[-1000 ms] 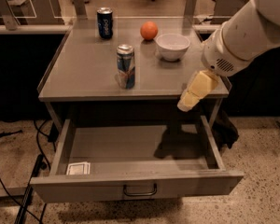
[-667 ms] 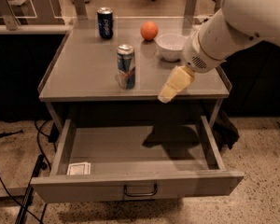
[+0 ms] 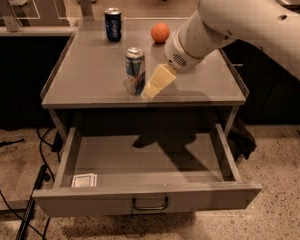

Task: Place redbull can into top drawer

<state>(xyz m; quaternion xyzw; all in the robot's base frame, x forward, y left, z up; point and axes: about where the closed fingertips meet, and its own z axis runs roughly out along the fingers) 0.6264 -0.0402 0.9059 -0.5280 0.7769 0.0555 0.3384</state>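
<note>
The redbull can (image 3: 135, 70), slim, silver and blue, stands upright near the front edge of the grey tabletop (image 3: 90, 74). My gripper (image 3: 150, 90) reaches down from the upper right on the big white arm, and its cream tip is right next to the can's right side. The top drawer (image 3: 145, 200) is pulled out wide below the tabletop, with a small bar handle (image 3: 150, 204) on its front panel. Its inside holds only a small white card (image 3: 84, 180) at the front left.
A dark blue Pepsi can (image 3: 113, 24) stands at the back of the tabletop and an orange (image 3: 160, 32) sits to its right. The white arm (image 3: 240, 19) covers the table's right rear. Cables (image 3: 20, 194) lie on the speckled floor at left.
The arm has swung left across the tabletop, bringing my gripper from the right front edge to the redbull can's right side. The can and the drawer have not moved.
</note>
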